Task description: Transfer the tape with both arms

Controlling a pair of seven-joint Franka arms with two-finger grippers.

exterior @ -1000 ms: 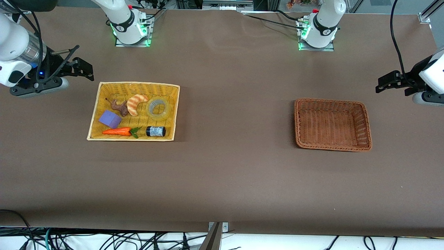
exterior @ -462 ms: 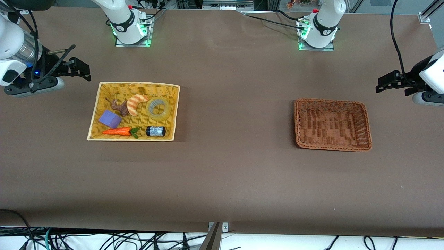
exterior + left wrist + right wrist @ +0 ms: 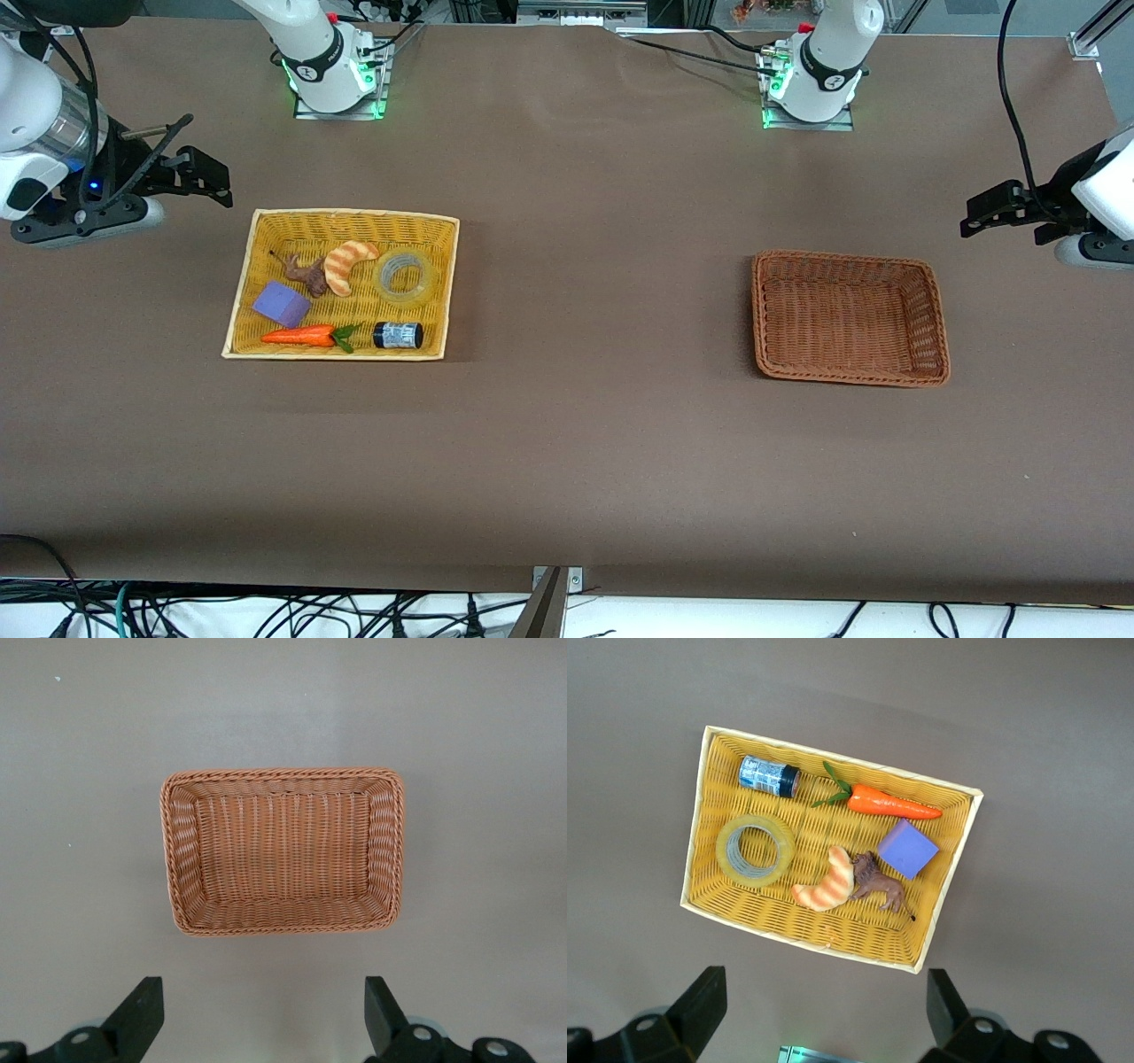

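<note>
Your tape [image 3: 406, 276] lies flat in the yellow basket [image 3: 266, 230], in the corner toward the left arm's end and the robots' bases. Just beside it sits the striped croissant [image 3: 344, 264], which touches the brown animal figure [image 3: 306, 276]. The small dark jar [image 3: 398, 335] lies on its side nearer the front camera than the tape, with the carrot [image 3: 301, 336] next to it and the purple block [image 3: 282, 304] close by.

Your right claw [image 3: 202, 177] hangs over bare tabletop [image 3: 585, 443] just off the yellow basket's corner, its fingers [image 3: 700, 1005] spread wide and holding nothing. Your left claw [image 3: 992, 211] hangs over the tabletop at the left arm's end, near the brown basket [image 3: 921, 372], fingers [image 3: 142, 1014] likewise wide apart and empty. In the left wrist view, the brown basket holds nothing
</note>
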